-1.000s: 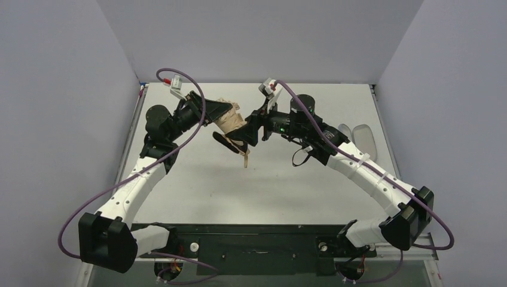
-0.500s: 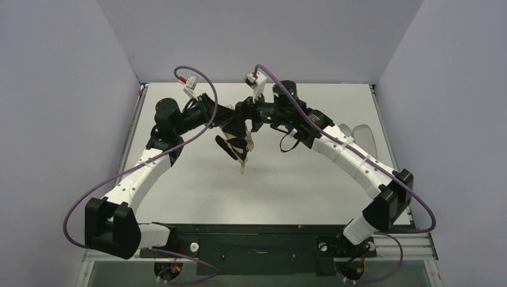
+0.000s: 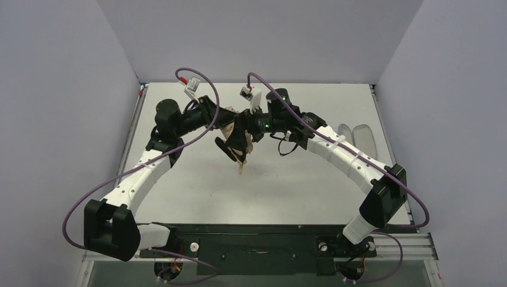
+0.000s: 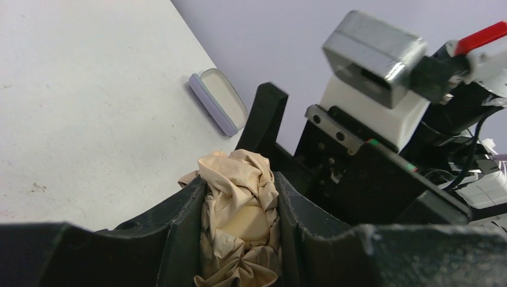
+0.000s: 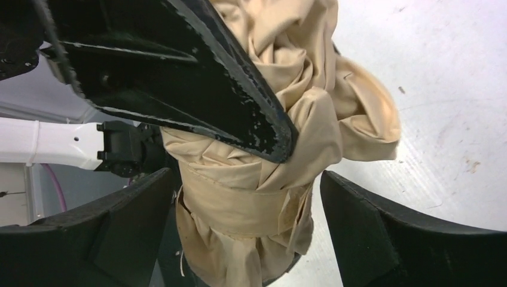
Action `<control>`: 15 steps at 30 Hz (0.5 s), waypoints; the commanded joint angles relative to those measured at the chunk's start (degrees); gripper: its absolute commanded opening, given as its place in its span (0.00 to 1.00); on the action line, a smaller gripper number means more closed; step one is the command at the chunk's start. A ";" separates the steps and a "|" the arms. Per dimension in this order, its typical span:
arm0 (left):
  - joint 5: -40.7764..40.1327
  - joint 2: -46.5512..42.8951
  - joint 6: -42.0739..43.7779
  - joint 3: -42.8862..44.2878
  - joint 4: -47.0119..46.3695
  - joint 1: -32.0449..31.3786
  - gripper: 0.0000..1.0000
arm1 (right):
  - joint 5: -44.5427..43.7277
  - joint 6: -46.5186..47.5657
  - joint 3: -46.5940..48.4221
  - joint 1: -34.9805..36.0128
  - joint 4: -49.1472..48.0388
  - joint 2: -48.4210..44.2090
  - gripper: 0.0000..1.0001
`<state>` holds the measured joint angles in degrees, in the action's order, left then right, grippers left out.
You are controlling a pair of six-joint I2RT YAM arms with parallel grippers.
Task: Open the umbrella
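The umbrella [image 3: 232, 130] is folded, a peach-beige bundle held above the table's far middle, its black-lined lower part and small handle [image 3: 241, 168] hanging down. My left gripper [image 4: 239, 182] is shut on the crumpled canopy [image 4: 242, 203]. My right gripper [image 5: 246, 179] stands open, one finger on each side of the strap-wrapped part [image 5: 239, 206], with a gap on both sides. In the right wrist view a left finger [image 5: 197, 89] presses the canopy from above. From above, both grippers meet at the bundle, the right gripper [image 3: 241, 130] partly covering it.
The grey-lavender sleeve [image 3: 362, 136] lies flat on the white table [image 3: 287, 185] at the far right, also visible as the sleeve [image 4: 218, 101] in the left wrist view. Grey walls close in the table on three sides. Purple cables arc over both arms.
My right gripper has opened wide and moved down until its fingers straddle the umbrella. The left arm has shifted slightly right, still gripping the canopy, and the bundle now hangs more steeply.
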<state>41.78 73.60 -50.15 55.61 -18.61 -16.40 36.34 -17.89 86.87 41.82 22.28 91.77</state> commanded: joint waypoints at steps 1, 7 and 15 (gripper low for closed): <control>-2.11 -3.70 -1.00 -0.42 -8.28 -0.76 0.00 | 1.54 -3.02 1.46 0.95 -1.96 0.66 0.87; -0.49 -2.47 0.08 1.68 -4.11 -0.39 0.00 | 5.44 -11.23 -2.33 -0.58 -17.70 0.38 0.47; 7.05 0.04 7.03 7.87 15.39 4.09 0.97 | 6.91 -15.08 -0.78 -5.67 -19.72 1.85 0.00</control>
<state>42.13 73.28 -47.44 59.57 -14.13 -15.14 42.57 -30.30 84.07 40.34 9.58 93.91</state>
